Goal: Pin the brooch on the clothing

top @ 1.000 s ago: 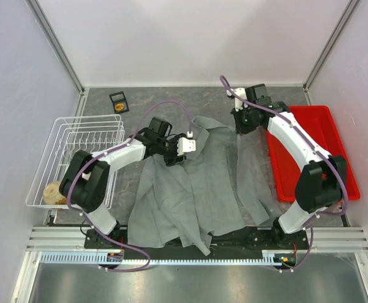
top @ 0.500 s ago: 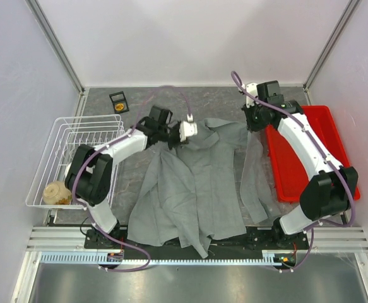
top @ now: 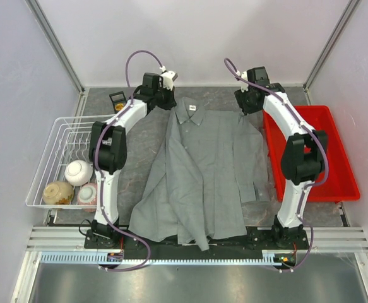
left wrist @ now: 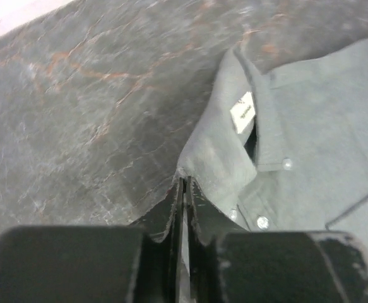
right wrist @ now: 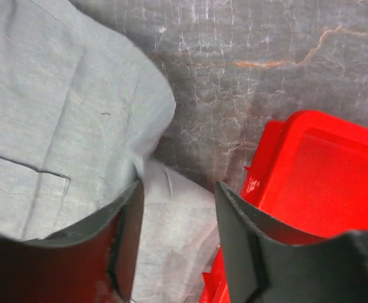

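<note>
**Top external.** The clothing (top: 202, 164) lay spread front-up on the worktop (top: 130, 158), collar (top: 189, 112) at the far end. A second earlier it was wrinkled and only partly spread. Both arms had since reached to the far edge and drawn it flat. The left gripper (top: 166, 99) sat at the far-left shoulder, the right gripper (top: 245, 104) at the far-right shoulder, just beside the red bin (top: 332, 158). A small black case (top: 115, 98) stood at the far left of the worktop, apart from the shirt. It showed an orange-gold spot a second earlier. We could still see the brooch in it now.

**Left wrist.** The left gripper (left wrist: 184, 183) was fully closed. The jaws seemed to pinch the shirt's edge beside the collar, with the neck label (left wrist: 242, 112) just beyond.

**Right wrist.** The right gripper (right wrist: 178, 186) stood partly open and held nothing. It had just let go, and the shoulder cloth (right wrist: 57, 95) lay loose under it.

**Judgement.** Spreading looked nearly done. Once the left side is released, the chest offers a flat pinning area. The brooch is not yet fetched.
</note>
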`<state>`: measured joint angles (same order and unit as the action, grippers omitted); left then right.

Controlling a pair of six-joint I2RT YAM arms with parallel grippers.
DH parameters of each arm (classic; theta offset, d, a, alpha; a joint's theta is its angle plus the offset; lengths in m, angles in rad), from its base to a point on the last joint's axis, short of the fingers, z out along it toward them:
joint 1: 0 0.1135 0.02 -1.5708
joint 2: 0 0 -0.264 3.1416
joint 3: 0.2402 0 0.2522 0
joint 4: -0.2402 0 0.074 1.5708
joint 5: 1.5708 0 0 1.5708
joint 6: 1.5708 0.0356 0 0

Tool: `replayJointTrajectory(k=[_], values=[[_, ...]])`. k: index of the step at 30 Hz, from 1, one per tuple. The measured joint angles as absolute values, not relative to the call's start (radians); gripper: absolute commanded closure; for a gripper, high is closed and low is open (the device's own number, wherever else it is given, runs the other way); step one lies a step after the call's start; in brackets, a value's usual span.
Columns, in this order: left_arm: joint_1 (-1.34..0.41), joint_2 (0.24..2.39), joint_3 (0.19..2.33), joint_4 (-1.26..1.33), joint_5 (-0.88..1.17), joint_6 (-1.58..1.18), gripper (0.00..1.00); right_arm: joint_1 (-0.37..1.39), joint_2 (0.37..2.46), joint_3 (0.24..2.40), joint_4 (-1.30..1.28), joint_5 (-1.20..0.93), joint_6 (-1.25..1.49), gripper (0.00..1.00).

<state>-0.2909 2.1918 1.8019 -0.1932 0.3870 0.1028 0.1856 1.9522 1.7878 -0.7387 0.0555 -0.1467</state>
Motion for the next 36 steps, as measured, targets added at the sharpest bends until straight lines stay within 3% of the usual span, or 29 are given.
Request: replayJointTrajectory(k=[2, 5, 11, 18, 26, 32, 36], values=[[-0.291, 2.247, 1.859, -0.242, 0.310, 0.041, 0.61, 0.186, 1.981, 1.796, -0.745, 0.063, -0.158, 0.31], [-0.286, 2.272, 1.877, -0.290, 0.234, -0.010, 0.45, 0.186, 1.977, 1.795, -0.788, 0.049, -0.182, 0.25], [-0.253, 2.234, 1.832, -0.305, 0.215, -0.055, 0.33, 0.187, 1.834, 1.676, -0.876, -0.122, -0.250, 0.23], [-0.231, 2.052, 1.688, -0.305, 0.348, -0.053, 0.32, 0.282, 1.643, 1.384, -0.961, -0.191, -0.313, 0.23], [-0.242, 1.914, 1.599, -0.278, 0.473, -0.052, 0.34, 0.352, 1.662, 1.209, -0.955, -0.134, -0.329, 0.26], [-0.242, 1.920, 1.564, -0.278, 0.519, -0.058, 0.35, 0.355, 1.746, 1.156, -0.882, -0.073, -0.324, 0.35], [-0.242, 1.922, 1.564, -0.268, 0.534, -0.075, 0.37, 0.355, 1.785, 1.114, -0.840, -0.041, -0.311, 0.47]])
